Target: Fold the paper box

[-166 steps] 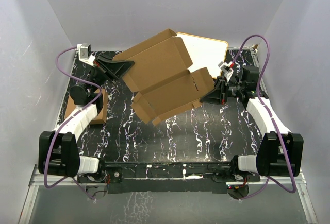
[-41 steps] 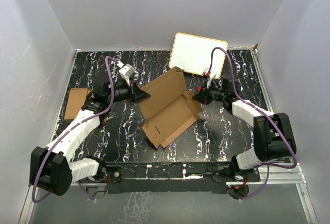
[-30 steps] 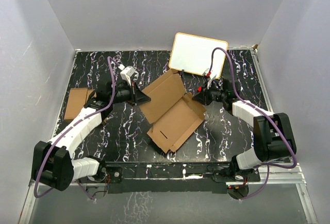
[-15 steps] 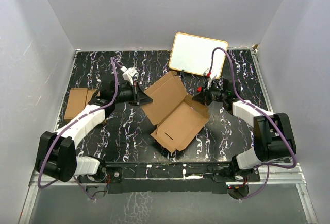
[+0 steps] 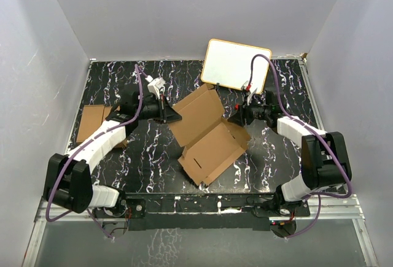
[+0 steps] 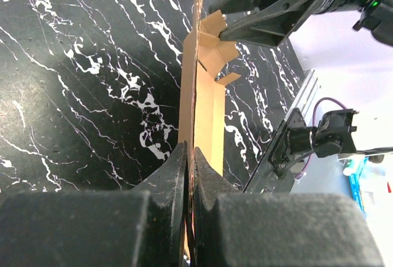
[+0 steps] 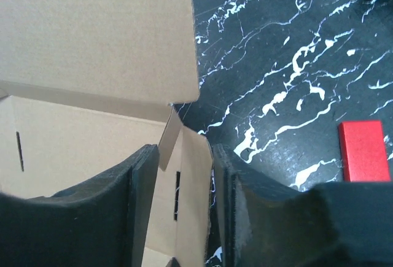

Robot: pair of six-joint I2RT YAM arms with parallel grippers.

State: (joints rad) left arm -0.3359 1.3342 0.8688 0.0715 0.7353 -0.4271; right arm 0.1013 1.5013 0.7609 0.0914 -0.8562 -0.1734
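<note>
Two arms reach in from opposite sides to the paper box (image 5: 206,133), a single piece of plain brown creased cardboard with flaps and tabs. It sits about the middle of the black, white-veined counter (image 5: 276,156). One broad panel tilts up toward the far edge and a shallow tray-like half with a slot lies toward the near edge.

The left end effector (image 5: 175,118) is clenched on the thin edge of the box's left panel. The left wrist view shows its fingers (image 6: 175,169) pressed flat against both faces of the sheet.

The right end effector (image 5: 236,118) is at the box's right side with its jaws parted. In the right wrist view a small side flap stands loosely between the two fingers (image 7: 144,181).

A small red rectangular block (image 7: 364,150) lies on the counter just beside it. A white board with a yellow rim (image 5: 236,64) leans at the far edge, toward the right corner. A flat brown cardboard piece (image 5: 92,123) lies at the left edge.
</note>
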